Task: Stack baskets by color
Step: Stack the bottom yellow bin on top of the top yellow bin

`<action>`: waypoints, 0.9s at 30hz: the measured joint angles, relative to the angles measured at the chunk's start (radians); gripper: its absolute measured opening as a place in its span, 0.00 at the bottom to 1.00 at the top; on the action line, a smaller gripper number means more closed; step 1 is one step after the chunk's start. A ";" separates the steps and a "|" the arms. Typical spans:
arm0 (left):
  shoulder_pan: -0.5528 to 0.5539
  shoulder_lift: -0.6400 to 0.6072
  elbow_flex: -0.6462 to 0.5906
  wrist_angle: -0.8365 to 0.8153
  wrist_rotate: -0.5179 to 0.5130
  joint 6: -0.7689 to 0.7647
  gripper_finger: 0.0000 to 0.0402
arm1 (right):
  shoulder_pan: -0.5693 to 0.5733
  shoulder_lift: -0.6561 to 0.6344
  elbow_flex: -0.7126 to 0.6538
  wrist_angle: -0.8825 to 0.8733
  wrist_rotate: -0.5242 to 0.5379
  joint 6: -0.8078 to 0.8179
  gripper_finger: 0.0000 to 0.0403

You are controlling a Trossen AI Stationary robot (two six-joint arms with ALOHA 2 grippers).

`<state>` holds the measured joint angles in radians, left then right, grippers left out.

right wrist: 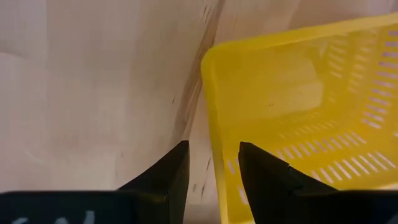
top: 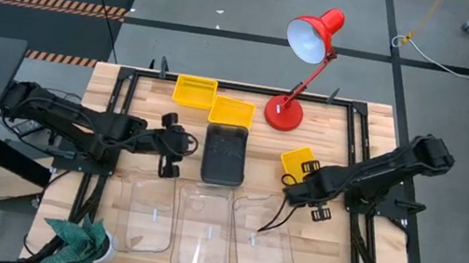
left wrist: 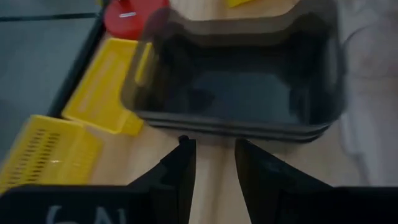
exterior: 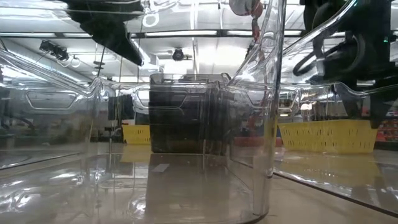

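My right gripper sits over the rim of a small yellow perforated plastic basket, the one lying apart from its fellows to the right of centre. The fingers are parted, one outside the wall and one over the inside. They straddle the edge and do not visibly pinch it yet. I judge this the approach for lifting it by its wall.

My left gripper is parted and empty, just beside the long side of the smoky-grey translucent rectangular baskets. The wrist view shows layered rims there, so these appear already nested at table centre.

Two more yellow perforated baskets lie side by side, touching or nearly so, at the far edge, beside the round base of the red desk lamp. They are not stacked. My yellow one probably belongs with them.

Three large clear rectangular plastic baskets lie in a row along the near edge of the wooden table, unstacked.

Look of the held-to-be basket: shallow, rounded corners, slotted walls and floor, slightly askew to the table.

Judgement: grey done, yellow nearly in hand, clear pending.
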<state>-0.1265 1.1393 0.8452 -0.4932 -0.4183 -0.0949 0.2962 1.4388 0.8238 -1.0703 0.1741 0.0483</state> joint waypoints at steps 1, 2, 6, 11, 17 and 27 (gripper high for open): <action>0.000 0.005 0.000 0.011 0.021 -0.016 0.30 | 0.000 0.005 0.000 0.001 0.000 -0.002 0.35; 0.000 0.007 0.000 0.014 0.037 -0.027 0.30 | 0.000 0.012 0.000 0.003 0.000 -0.009 0.33; -0.013 0.007 -0.002 0.012 0.049 -0.084 0.30 | -0.013 0.017 -0.007 0.026 -0.001 -0.040 0.26; -0.092 0.004 -0.014 0.025 0.050 -0.078 0.30 | -0.031 0.017 -0.008 0.042 -0.015 -0.038 0.15; -0.152 -0.080 -0.180 0.235 0.017 -0.028 0.30 | -0.033 0.017 -0.008 0.052 -0.019 -0.039 0.03; -0.052 -0.246 -0.269 0.318 0.020 0.049 0.29 | -0.078 0.000 -0.008 0.048 -0.018 -0.200 0.03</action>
<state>-0.1788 0.8934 0.5758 -0.1750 -0.3986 -0.0460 0.2180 1.4385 0.8158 -1.0222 0.1565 -0.1515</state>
